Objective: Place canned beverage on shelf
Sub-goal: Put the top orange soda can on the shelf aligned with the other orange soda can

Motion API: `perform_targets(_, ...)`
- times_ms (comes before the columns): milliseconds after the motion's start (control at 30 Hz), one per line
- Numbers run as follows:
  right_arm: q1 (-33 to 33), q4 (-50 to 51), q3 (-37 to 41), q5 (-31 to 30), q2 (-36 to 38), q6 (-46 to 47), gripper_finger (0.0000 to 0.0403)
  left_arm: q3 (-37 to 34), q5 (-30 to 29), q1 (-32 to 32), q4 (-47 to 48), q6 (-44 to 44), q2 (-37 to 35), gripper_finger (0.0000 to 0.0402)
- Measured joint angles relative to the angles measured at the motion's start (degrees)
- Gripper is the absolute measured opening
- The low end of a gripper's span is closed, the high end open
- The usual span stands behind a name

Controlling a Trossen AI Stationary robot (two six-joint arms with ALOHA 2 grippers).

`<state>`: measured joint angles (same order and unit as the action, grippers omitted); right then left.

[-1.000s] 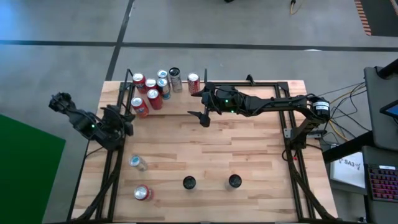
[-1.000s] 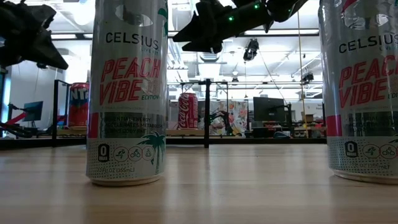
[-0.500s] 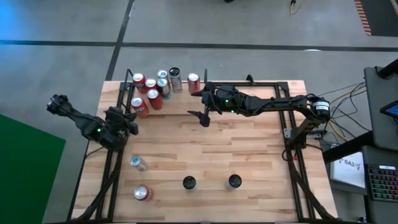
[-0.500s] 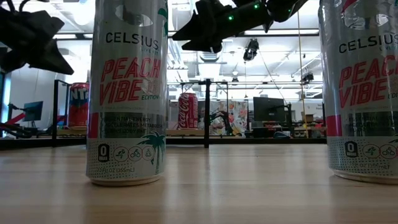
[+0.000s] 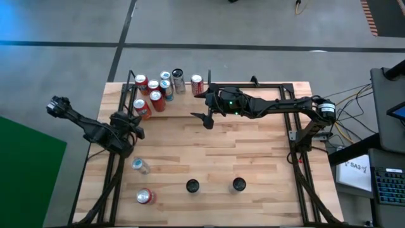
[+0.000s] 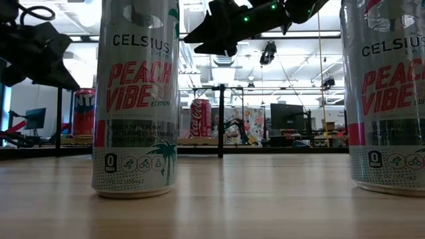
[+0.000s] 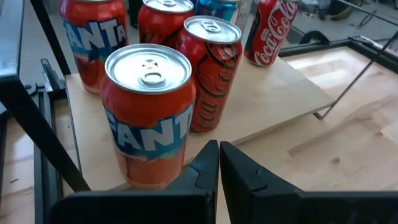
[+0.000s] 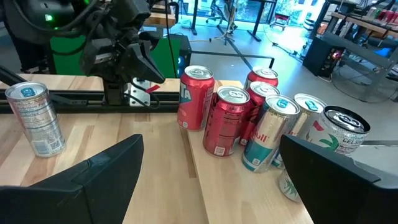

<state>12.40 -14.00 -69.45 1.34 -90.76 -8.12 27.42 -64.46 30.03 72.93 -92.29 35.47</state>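
My left gripper [image 7: 217, 163] has its fingers pressed together on nothing, hovering just short of the shelf [image 5: 166, 106] at the table's far left corner. Right in front of my fingertips stands an orange Fanta can [image 7: 148, 112] at the near edge of the light board, with a red can [image 7: 210, 70] just behind it and more cans packed beyond. My right gripper [image 5: 205, 113] hangs with its fingers spread wide and empty, above the table just beside the shelf's right side, near a Coca-Cola can [image 5: 197, 84]. Nearer the front of the table, well apart from the shelf, stand two Celsius cans [image 5: 192, 186], and off to the left a silver can [image 5: 140, 166] and a red can [image 5: 145, 196] stand upright.
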Motion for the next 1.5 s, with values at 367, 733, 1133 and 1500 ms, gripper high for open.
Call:
perform_targets(367, 0.0, 0.0, 0.0, 0.0, 0.0, 0.0, 0.0365, -1.3, -5.4, -3.5, -2.3, 0.2, 0.1, 0.0)
perform_targets(733, 0.0, 0.0, 0.0, 0.0, 0.0, -0.4, 0.0365, -1.3, -5.1, -5.2, -2.7, 0.2, 1.8, 0.0)
perform_targets(1133, 0.0, 0.1, 0.0, 0.0, 0.0, -0.5, 0.0365, -3.3, -6.0, -5.8, -5.3, -0.7, 4.6, 0.0)
perform_targets(1500, 0.0, 0.1, 0.0, 0.0, 0.0, -0.5, 0.0366, -5.5, -10.2, -7.3, -7.0, -1.1, 4.6, 0.0)
